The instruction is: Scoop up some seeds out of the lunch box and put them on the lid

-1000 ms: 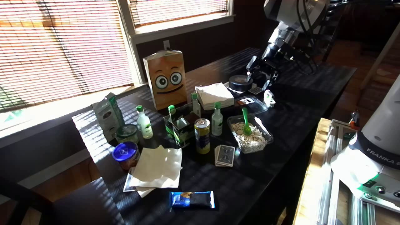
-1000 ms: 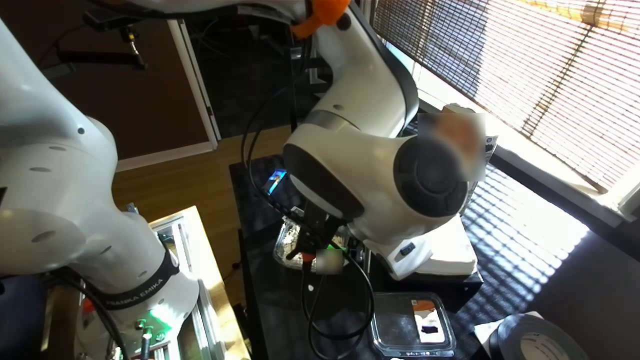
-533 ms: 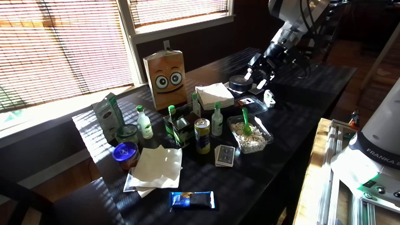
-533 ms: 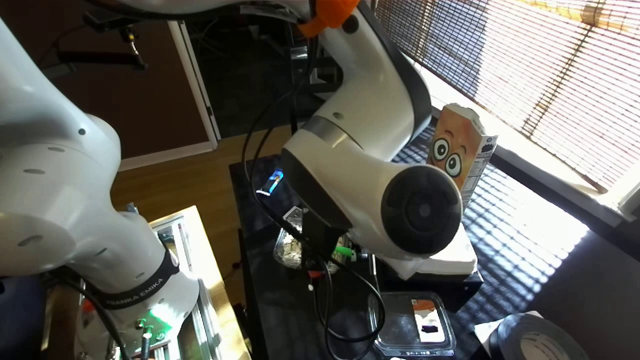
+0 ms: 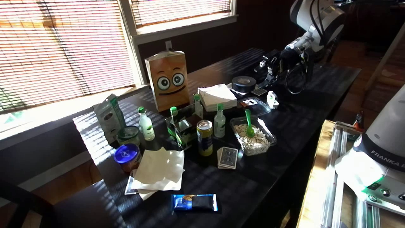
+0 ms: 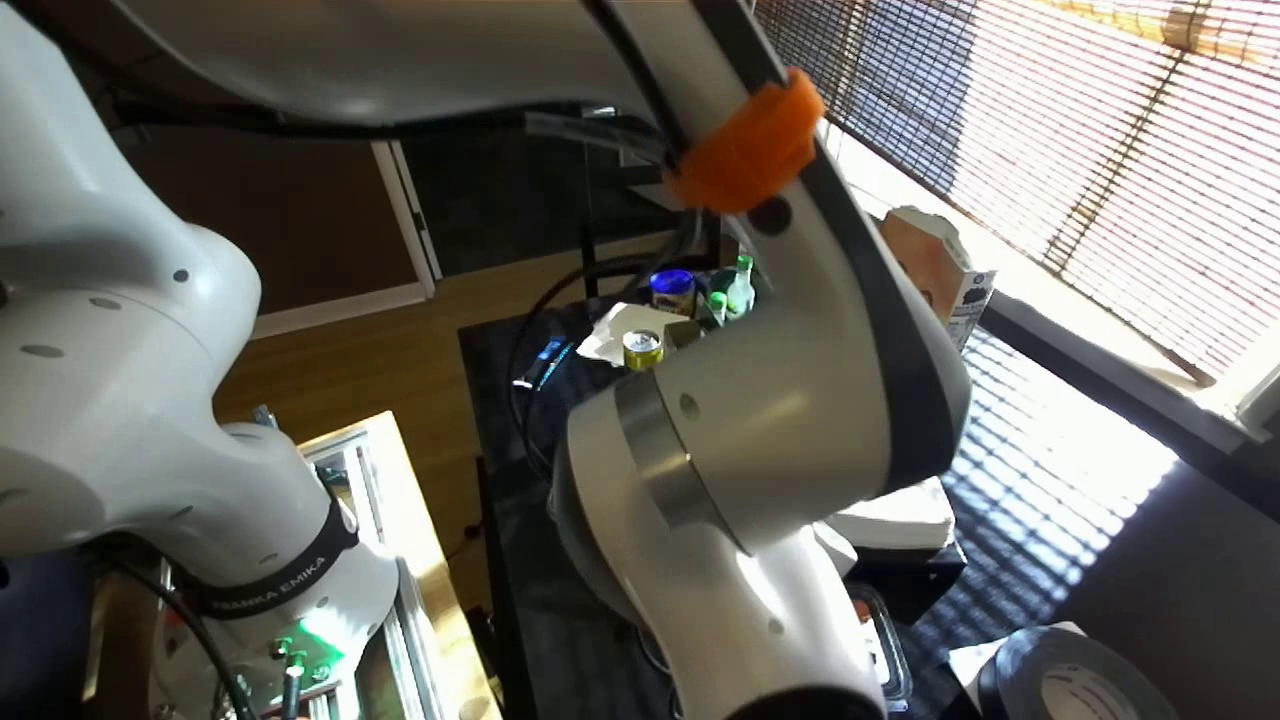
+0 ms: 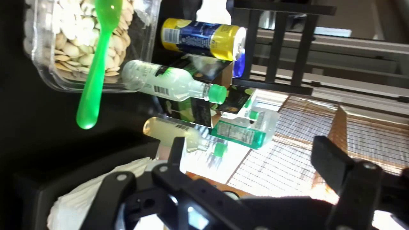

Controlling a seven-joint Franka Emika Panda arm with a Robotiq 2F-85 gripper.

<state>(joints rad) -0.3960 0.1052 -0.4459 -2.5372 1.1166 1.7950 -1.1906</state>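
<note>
Gripper (image 5: 260,75) hangs spread above the tabletop (image 5: 202,174), well apart from the lunch box (image 5: 269,136). Box sits near the tabletop edge facing the robot base (image 5: 364,167), seeds (image 5: 257,139) heaped inside. In an exterior view, lid (image 5: 257,108) shows between box and gripper.

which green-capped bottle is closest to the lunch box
In an exterior view, the bottle just right of the yellow can; the others stand farther left, away from the lunch box.
</note>
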